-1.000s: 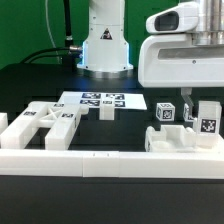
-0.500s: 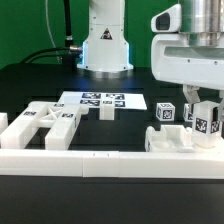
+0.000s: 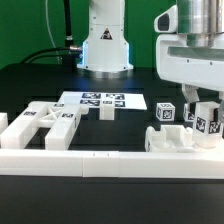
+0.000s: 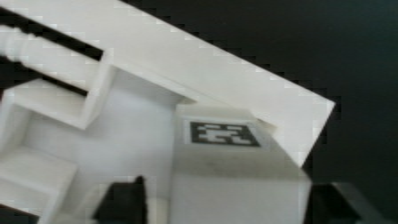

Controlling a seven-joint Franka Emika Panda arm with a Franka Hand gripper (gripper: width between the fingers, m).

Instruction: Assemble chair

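At four o'clock from the marker board (image 3: 100,100) in the exterior view, the gripper (image 3: 203,111) was set over a tagged chair part (image 3: 208,124), with a finger (image 4: 121,202) on each side of it. Whether the part was clasped could not be told. A square black-and-white tag (image 4: 224,133) was borne by it. A tagged cube (image 3: 165,112) stood near at nine o'clock and a blocky part (image 3: 178,139) at eight. Cut-out frames (image 3: 45,122) lay well apart at eight o'clock from the board. Bare table (image 3: 135,125) was left between, and the front edge was closed by the border rail (image 3: 90,160).

Bears the marker board (image 3: 100,100) flat near the middle of the black table (image 3: 30,85). Holds tagged white chair parts (image 3: 45,122) toward both near corners, behind a border rail (image 3: 80,160) along the near edge.
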